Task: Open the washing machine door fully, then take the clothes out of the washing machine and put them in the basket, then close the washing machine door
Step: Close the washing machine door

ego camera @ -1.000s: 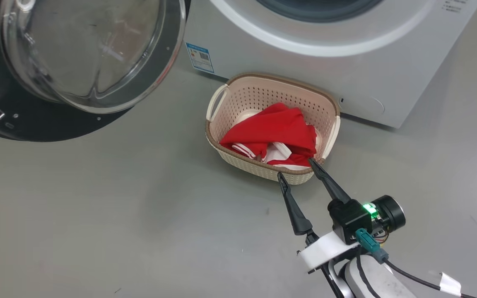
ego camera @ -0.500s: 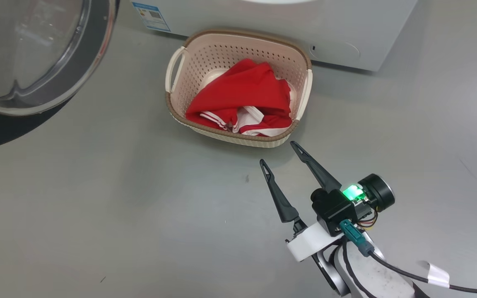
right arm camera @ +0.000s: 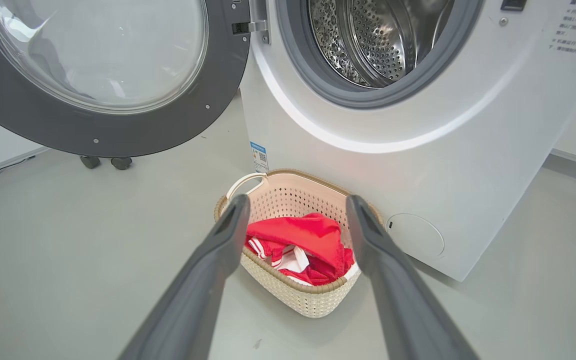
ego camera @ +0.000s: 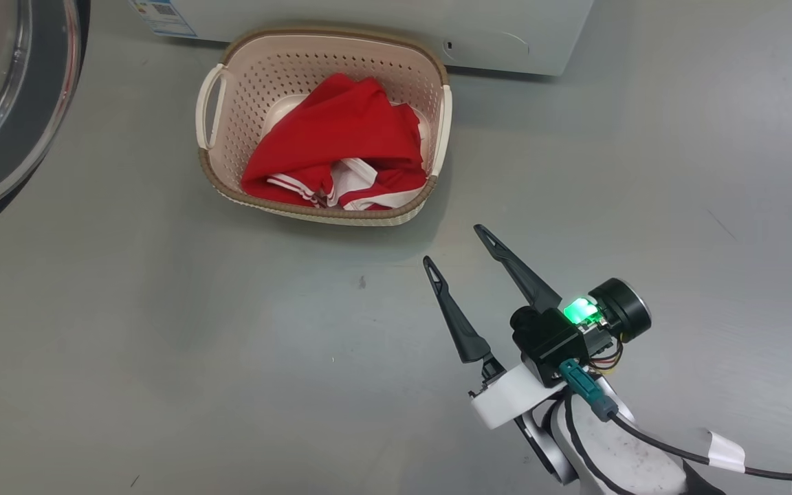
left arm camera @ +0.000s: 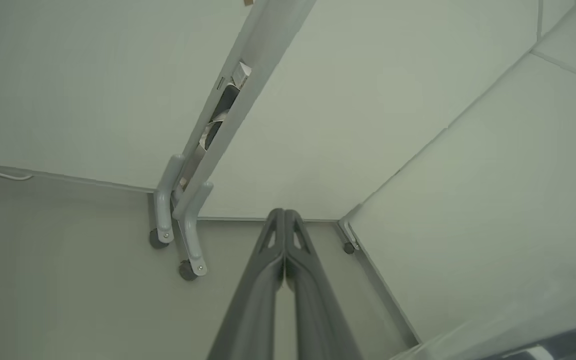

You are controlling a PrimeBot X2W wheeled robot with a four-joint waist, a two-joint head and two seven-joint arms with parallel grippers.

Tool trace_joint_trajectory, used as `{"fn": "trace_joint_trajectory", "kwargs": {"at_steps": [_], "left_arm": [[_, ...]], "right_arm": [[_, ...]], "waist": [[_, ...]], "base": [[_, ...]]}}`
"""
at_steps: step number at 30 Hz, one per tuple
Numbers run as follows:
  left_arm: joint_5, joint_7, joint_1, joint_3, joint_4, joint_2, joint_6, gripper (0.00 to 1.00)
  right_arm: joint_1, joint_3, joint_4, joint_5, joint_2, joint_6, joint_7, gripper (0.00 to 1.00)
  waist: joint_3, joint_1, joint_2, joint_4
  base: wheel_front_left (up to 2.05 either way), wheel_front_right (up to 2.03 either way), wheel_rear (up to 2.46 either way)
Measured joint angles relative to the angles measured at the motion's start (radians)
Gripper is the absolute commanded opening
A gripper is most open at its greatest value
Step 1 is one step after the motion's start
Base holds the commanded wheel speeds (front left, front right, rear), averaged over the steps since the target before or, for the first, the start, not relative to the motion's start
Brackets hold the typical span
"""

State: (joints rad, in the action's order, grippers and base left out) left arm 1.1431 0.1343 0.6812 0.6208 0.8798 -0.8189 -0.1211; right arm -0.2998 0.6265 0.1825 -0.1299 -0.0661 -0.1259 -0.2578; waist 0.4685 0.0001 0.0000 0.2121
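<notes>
On the far left, the washing machine door [right arm camera: 93, 60] stood swung wide, so closing it looked like the one step left. The left gripper [left arm camera: 284, 220], fingers pressed together and holding nothing, pointed at pale wall panels and floor. If it were used to push the door, the thin closed tips could skid off the bulging glass or glossy rim. In the middle, the basket [ego camera: 212, 180] sat on the floor just in front of the washing machine [right arm camera: 418, 150], below the porthole. The clothes [ego camera: 327, 137] were bundled inside it, with white trim lying against the near rim. A low sweep of either arm could knock the basket and spill them. To the right and nearer, the right gripper [ego camera: 452, 245] hung empty with its fingers spread, close to the basket's near right corner. A careless turn there could hook the rim.
</notes>
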Motion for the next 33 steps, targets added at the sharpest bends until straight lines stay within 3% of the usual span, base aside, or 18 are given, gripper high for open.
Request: {"fn": "trace_joint_trajectory", "kwargs": {"at_steps": [2,10,21,33], "left_arm": [[0.037,0.050,0.042,0.014,0.041,0.003,0.003,0.00],[0.101,0.165,0.118,0.072,0.182,-0.007,0.086,0.00],[0.203,0.345,0.240,0.114,0.283,0.004,0.153,0.00],[0.211,0.521,0.293,0.080,0.335,0.001,0.178,0.00]], "right_arm": [[0.000,-0.004,0.000,0.000,0.000,0.000,0.000,1.00],[0.000,0.018,0.000,0.005,0.000,0.000,0.000,1.00],[0.000,0.021,0.002,0.008,0.000,0.000,0.000,1.00],[0.000,0.023,0.003,0.008,0.000,0.000,0.000,1.00]], "waist": [[0.001,0.0000,0.0000,-0.009],[-0.001,0.0000,0.0000,-0.020],[-0.007,0.0000,0.0000,-0.018],[-0.001,0.0000,0.0000,-0.018]], "base": [[0.00,0.00,0.00],[0.00,0.00,0.00],[0.00,0.00,0.00],[0.00,0.00,0.00]]}}
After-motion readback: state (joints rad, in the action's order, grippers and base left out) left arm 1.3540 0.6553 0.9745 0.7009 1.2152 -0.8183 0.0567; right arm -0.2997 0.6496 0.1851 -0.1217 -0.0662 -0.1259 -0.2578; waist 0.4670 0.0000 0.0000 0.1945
